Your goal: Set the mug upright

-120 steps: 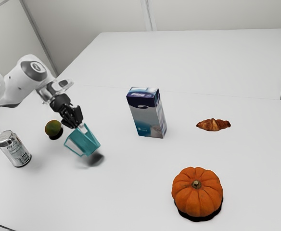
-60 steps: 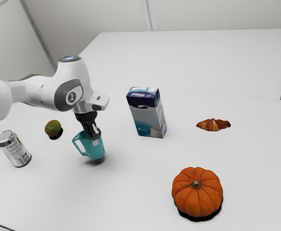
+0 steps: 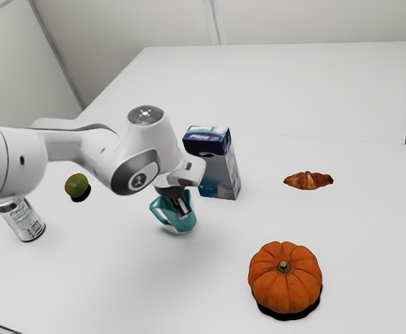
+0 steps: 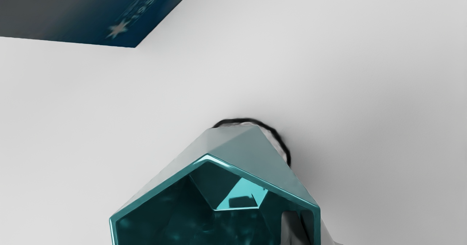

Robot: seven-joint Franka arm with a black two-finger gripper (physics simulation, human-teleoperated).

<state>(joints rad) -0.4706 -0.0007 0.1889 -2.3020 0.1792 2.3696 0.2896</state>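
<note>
Mug (image 3: 187, 225) was at my gripper (image 3: 182, 207), mouth up w/ a slight lean, base at or just above tabletop (image 3: 154, 292), couldn't tell which. Jaws nearly closed, pinching its wall btwn them, one finger inside. Carton (image 3: 220, 172) stood nr gripper; lime (image 3: 76, 184) & can (image 3: 26, 223) armward of it; pumpkin (image 3: 285, 282) & croissant (image 3: 309, 181) well apart, opp. side.

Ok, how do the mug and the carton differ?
The mug is plain teal; the carton is printed, partly dark blue. The mug has a handle and open mouth; the carton is a box. The mug is shorter than the carton. Both have flat-faced sides.
</note>
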